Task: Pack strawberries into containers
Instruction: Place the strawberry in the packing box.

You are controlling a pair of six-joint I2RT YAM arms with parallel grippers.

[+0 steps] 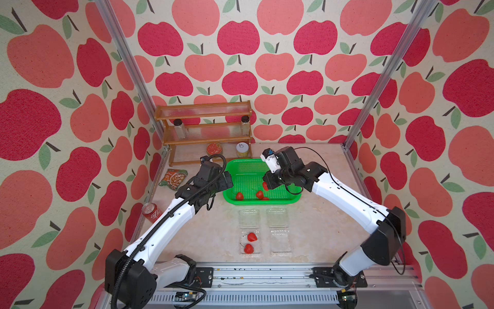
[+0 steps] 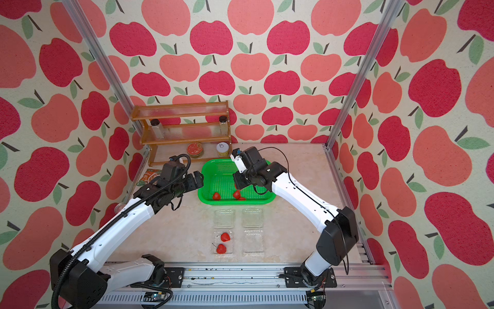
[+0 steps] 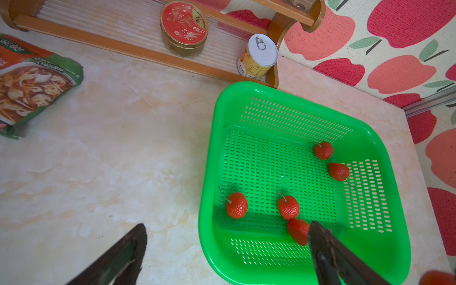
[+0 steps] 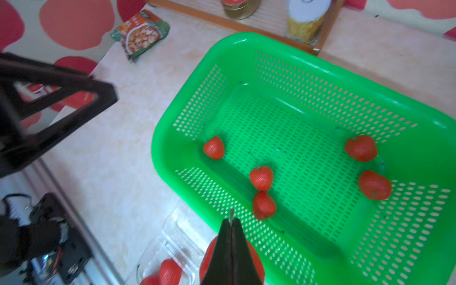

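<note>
Aluminium rail (image 1: 267, 275) edges marbled tabletop (image 1: 208, 235) with containers (image 1: 280, 240), apple wallpaper (image 1: 280, 67) around.

Gold script on red tin lid (image 3: 183, 23) — unreadable, Chinese characters on snack pouch (image 3: 32, 81)

The left arm (image 1: 165, 222) and right arm (image 1: 344, 198): white shells, black joint housings, dark screw holes. A black corrugated conduit (image 1: 115, 293) follows the left; a thin cable (image 1: 402, 254) the right. The left gripper (image 1: 228, 181) is black.
</note>
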